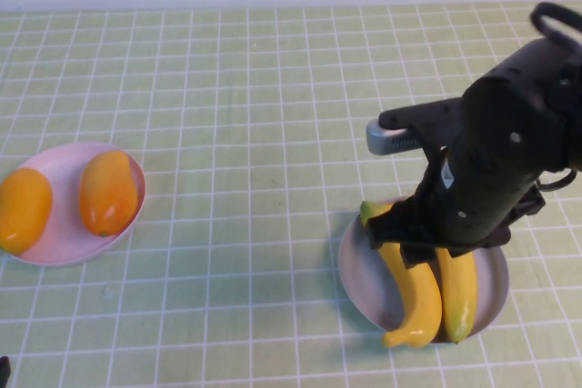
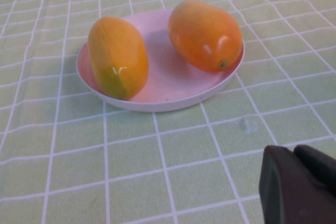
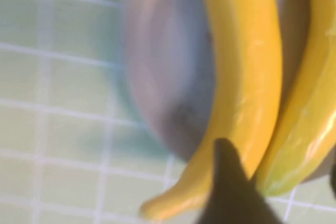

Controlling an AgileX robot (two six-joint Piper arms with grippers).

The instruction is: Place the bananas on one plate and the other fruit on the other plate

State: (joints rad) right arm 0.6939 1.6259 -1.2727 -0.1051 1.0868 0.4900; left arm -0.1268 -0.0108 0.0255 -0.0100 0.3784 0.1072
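Two yellow bananas (image 1: 414,302) (image 1: 457,293) lie side by side on the grey-blue plate (image 1: 359,265) at the near right. My right gripper (image 1: 436,247) hovers just above them, mostly hidden under its own arm. In the right wrist view it (image 3: 281,187) is open, its dark fingers (image 3: 226,182) spread over the bananas (image 3: 244,61) (image 3: 315,93) and holding nothing. Two orange-yellow mangoes (image 1: 23,209) (image 1: 108,192) lie on the pink plate (image 1: 64,224) at the left. My left gripper (image 2: 294,153) is shut and empty, low over the cloth, short of that plate (image 2: 168,85) and its mangoes (image 2: 117,56) (image 2: 206,35).
A green checked cloth (image 1: 255,115) covers the whole table. A white wall runs along the far edge. The longer banana's tip reaches over the grey-blue plate's near rim (image 1: 400,338).
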